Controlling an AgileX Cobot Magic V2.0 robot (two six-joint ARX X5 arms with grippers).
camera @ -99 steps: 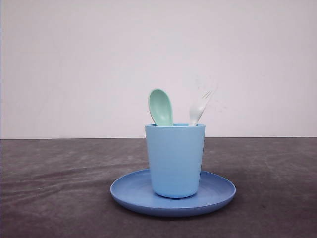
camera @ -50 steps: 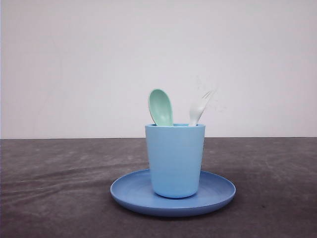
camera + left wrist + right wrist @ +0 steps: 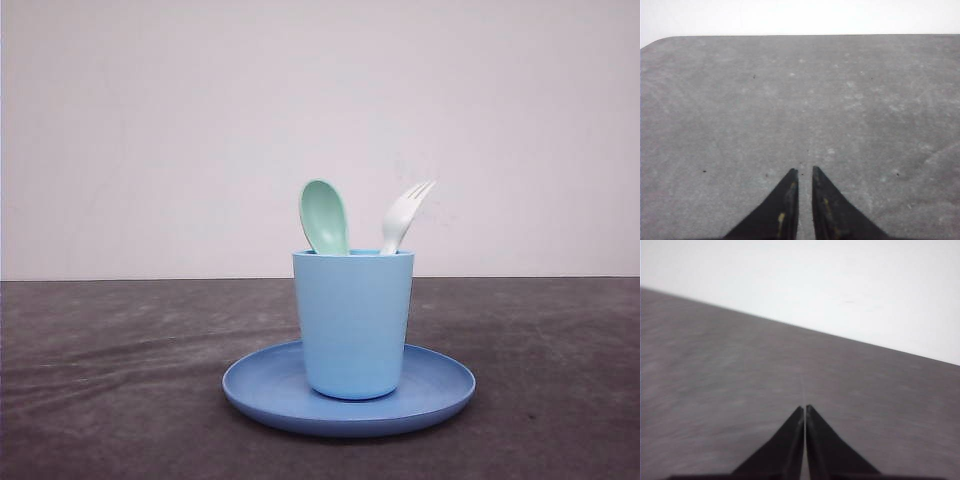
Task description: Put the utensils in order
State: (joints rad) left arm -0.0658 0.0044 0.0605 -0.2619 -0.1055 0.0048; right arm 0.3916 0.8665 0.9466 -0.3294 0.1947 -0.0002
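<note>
Fork [image 3: 404,219]: blurred at the tines in the earlier front frames, now sharp and at rest — nothing else has shifted. It stands head-up in the cup [image 3: 353,322], leaning right; spoon [image 3: 324,216] stands beside it on the left, bowl up, apart from the fork. Cup stands on the plate [image 3: 440,390], on the table [image 3: 110,380].

Handling, by judgement: both utensils light, stiff plastic, smooth and likely a little slippery; best taken at the neck just above the cup rim, since the handles are hidden inside.

Left gripper [image 3: 802,171]: fingers nearly together, a thin slit between, holding nothing, over bare tabletop. Right gripper [image 3: 804,407]: fingers closed together, empty — its view is motion-blurred. Front view alone carries the utensils; the wrist views supply the finger states.
</note>
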